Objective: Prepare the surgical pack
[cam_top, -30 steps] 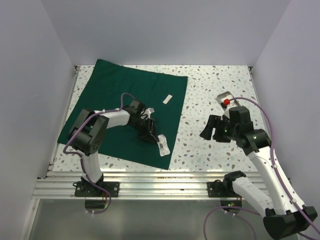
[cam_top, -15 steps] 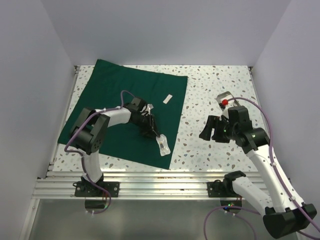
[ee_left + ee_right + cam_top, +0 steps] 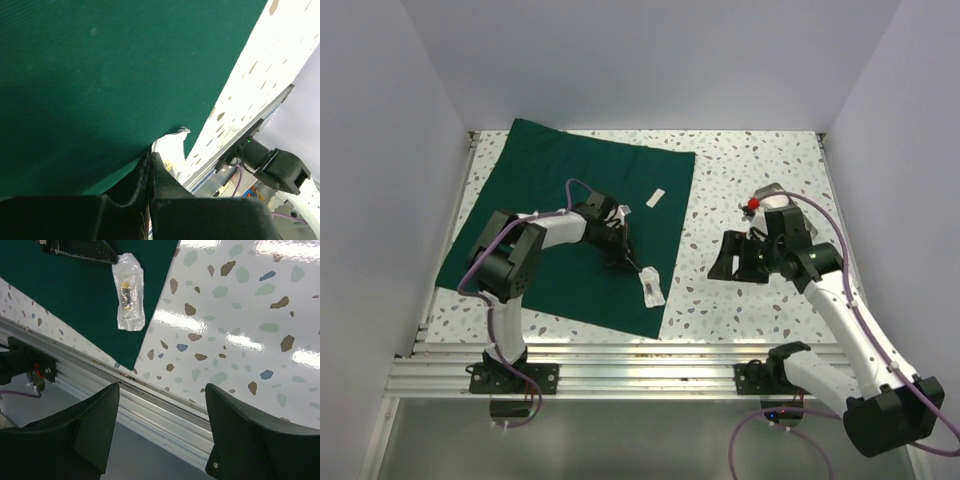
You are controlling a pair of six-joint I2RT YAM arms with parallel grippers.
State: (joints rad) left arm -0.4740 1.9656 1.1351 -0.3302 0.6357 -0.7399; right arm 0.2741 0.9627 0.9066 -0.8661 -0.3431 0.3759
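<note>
The surgical pack, a dark green cloth [image 3: 550, 190] [image 3: 100, 75] [image 3: 75, 295], lies spread flat on the left half of the table. A small clear packet [image 3: 652, 288] [image 3: 172, 149] [image 3: 128, 292] rests on it near its front right corner. My left gripper [image 3: 624, 262] [image 3: 151, 154] sits low over the cloth. Its jaws are pressed shut with the tips right at the packet's near end. Whether they pinch its edge does not show. My right gripper [image 3: 730, 268] [image 3: 162, 387] hangs open and holds nothing above the speckled tabletop, right of the cloth.
A small white strip [image 3: 657, 197] lies on the cloth's far right part. Another clear packet [image 3: 772, 195] lies on the speckled top behind the right arm. The aluminium rail [image 3: 640, 360] [image 3: 150, 410] runs along the table's front edge. White walls close in three sides.
The left jaws have gone from open to shut, and that gripper has drawn back a little, uncovering more of the packet. The right arm has shifted left toward the cloth.
</note>
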